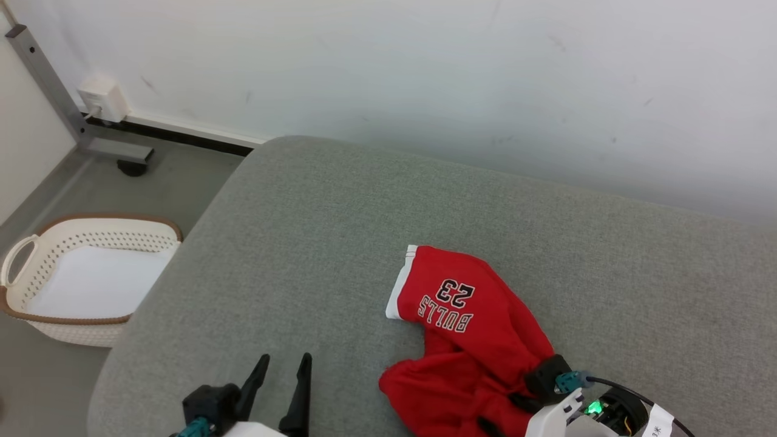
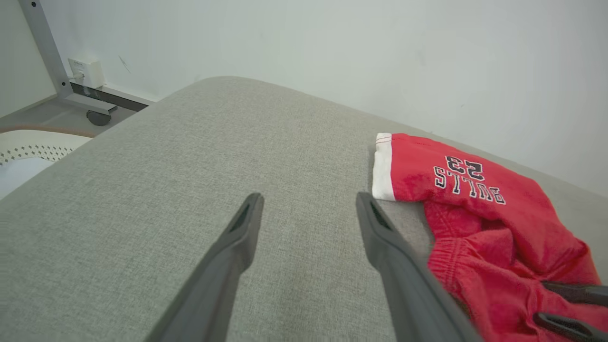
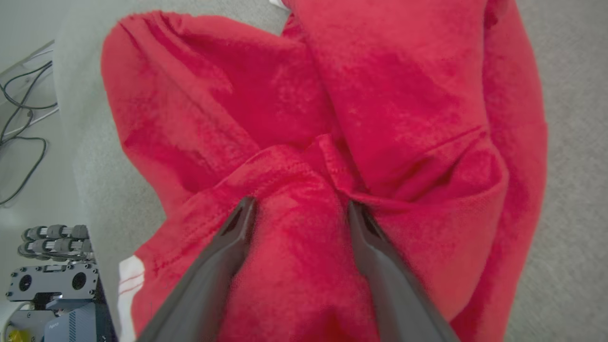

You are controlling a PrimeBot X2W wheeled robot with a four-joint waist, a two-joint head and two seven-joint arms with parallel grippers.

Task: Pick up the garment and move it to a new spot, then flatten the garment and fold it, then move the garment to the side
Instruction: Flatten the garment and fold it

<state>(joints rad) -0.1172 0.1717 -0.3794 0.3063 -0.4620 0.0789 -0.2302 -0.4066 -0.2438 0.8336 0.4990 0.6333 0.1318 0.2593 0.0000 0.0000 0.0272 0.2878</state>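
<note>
A crumpled red garment (image 1: 479,340), shorts with a white hem and "BULLS 23" lettering, lies on the grey cushion (image 1: 303,255) at the front right. My right gripper (image 1: 507,414) is down on its near end, open, with its fingers pressed into the cloth. In the right wrist view a fold of the garment (image 3: 332,118) bulges between the spread fingers of the right gripper (image 3: 297,209). My left gripper (image 1: 285,359) hovers open over bare cushion to the garment's left. The left wrist view shows the left gripper (image 2: 308,202), the garment (image 2: 475,209) and the right gripper (image 2: 540,301).
A white perforated basket (image 1: 36,267) with a brown rim stands on the floor left of the cushion. A white wall (image 1: 425,73) runs behind, with a metal leg (image 1: 54,85) and a socket box (image 1: 102,98). Cables (image 3: 19,123) lie beyond the cushion's front edge.
</note>
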